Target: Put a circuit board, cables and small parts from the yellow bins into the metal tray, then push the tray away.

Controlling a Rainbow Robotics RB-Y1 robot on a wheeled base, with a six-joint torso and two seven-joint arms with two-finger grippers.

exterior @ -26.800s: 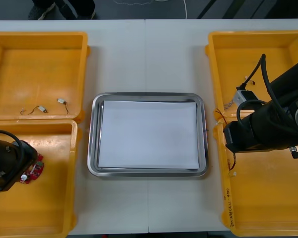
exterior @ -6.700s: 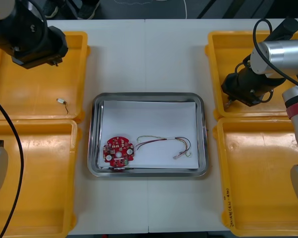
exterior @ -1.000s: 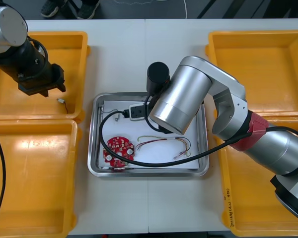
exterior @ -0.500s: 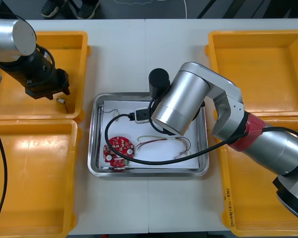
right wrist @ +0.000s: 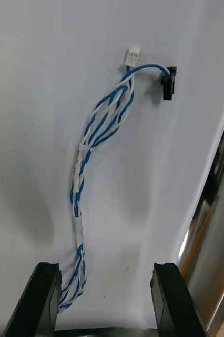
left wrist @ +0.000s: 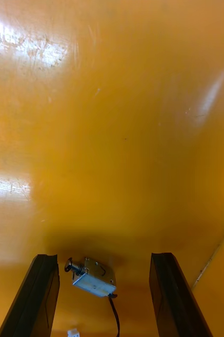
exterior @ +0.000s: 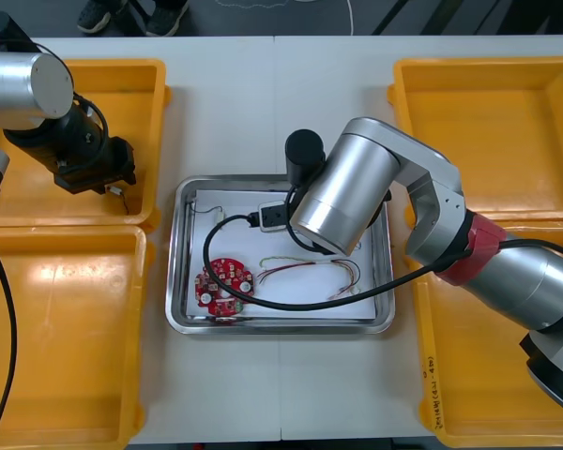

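Over the metal tray point(exterior: 175, 281) my right gripper point(right wrist: 104, 274) stands open. A twisted blue and white cable point(right wrist: 83, 174) lies loose on the tray's white sheet, running from between the fingers outward to a white and a black plug. A round red circuit board point(exterior: 225, 284) and a red and yellow cable point(exterior: 310, 270) also lie in the tray. In the far left yellow bin point(exterior: 155, 103) my left gripper point(left wrist: 102, 263) is open low over the bin floor. A small metal part point(left wrist: 93, 276) with a thin lead lies between its fingers, untouched.
The tray's shiny rim point(right wrist: 217, 221) runs close beside one right finger. The right arm's big silver body point(exterior: 342, 197) covers the tray's far right part. The near left bin point(exterior: 66, 375) and both right bins point(exterior: 488, 122) point(exterior: 507, 394) look bare.
My left gripper has moved right and away from me, to over the small metal part. The right arm has moved left to over the tray and its gripper has opened.
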